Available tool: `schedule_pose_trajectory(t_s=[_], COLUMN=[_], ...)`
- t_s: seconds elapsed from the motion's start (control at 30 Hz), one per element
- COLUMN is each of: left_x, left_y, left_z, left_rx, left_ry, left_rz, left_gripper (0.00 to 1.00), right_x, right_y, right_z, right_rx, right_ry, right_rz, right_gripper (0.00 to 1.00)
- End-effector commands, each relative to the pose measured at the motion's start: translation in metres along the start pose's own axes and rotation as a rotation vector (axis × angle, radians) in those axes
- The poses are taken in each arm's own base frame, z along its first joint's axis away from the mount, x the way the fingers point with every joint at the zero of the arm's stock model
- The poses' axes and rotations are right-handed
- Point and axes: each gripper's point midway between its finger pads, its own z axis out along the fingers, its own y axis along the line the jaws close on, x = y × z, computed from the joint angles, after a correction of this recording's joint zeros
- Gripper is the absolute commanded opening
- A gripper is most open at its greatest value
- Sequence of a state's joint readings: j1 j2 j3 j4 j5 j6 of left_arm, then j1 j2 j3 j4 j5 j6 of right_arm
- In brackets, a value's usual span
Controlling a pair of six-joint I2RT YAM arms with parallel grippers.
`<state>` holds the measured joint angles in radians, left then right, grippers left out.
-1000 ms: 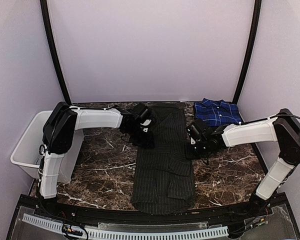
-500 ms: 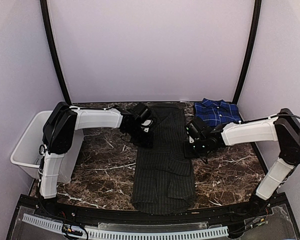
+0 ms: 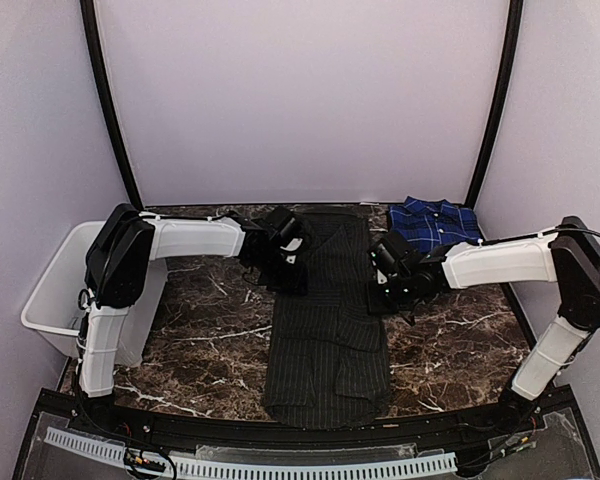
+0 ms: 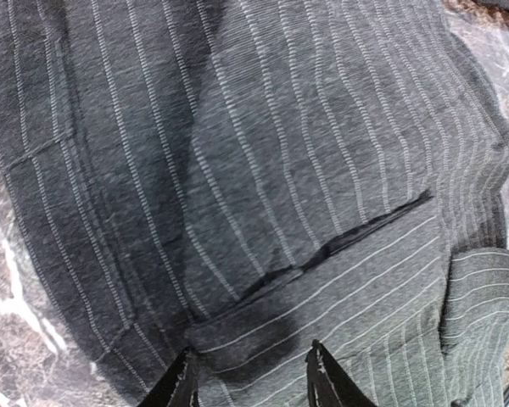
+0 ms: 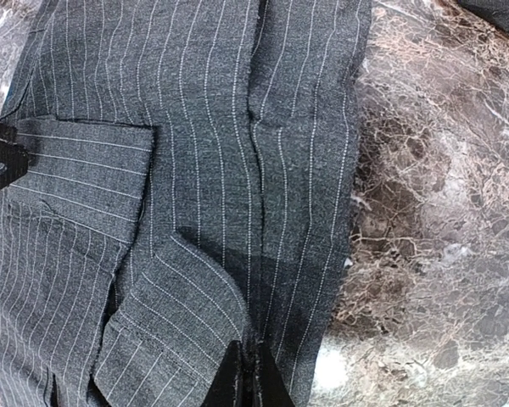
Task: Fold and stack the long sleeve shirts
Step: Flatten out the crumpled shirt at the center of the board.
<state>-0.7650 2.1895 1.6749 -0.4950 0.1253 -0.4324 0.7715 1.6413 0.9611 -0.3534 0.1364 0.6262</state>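
The black pinstriped cloth shirt point(image 3: 325, 310) was laid as a long strip down the middle of the brown marble table point(image 3: 210, 320), far to near. Its far half was flanked: the left gripper point(image 4: 253, 377) was spread at the left edge, and the right gripper point(image 5: 248, 373) was pressed together at the right edge. Whether cloth was pinched could not be told.

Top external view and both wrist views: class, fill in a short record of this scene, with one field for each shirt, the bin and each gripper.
black pinstriped shirt: lies as a long narrow strip down the middle of the table
blue plaid shirt: folded, at the far right corner
white bin: beside the table's left edge
left gripper: open, over the pinstriped shirt's left side
right gripper: shut, at the shirt's right side; a pinch on cloth cannot be confirmed
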Motion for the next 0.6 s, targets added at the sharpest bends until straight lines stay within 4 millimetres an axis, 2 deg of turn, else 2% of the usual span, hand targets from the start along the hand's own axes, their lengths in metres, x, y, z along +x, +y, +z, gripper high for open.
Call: schedule_pose_trajectory(t_s=[0.0, 0.3, 0.47, 0.57], left_x=[-0.011, -0.017, -0.015, -0.014], left_y=[-0.015, -0.019, 0.006, 0.01], left_z=[-0.016, -0.02, -0.018, -0.012], left_rx=[0.073, 0.076, -0.042, -0.056], left_ry=[-0.042, -0.05, -0.057, -0.054], left_rz=[0.001, 0.006, -0.017, -0.021], left_gripper=[0.39, 0.24, 0.37, 0.41], right_x=[-0.016, -0.016, -0.015, -0.015], right_y=[0.009, 0.009, 0.01, 0.011], right_z=[-0.015, -0.016, -0.016, -0.015], right_rx=[-0.02, -0.019, -0.023, -0.025], right_ry=[-0.058, -0.06, -0.058, -0.056], right_rz=[-0.006, -0.002, -0.004, -0.009], right_gripper=[0.04, 0.04, 0.04, 0.04])
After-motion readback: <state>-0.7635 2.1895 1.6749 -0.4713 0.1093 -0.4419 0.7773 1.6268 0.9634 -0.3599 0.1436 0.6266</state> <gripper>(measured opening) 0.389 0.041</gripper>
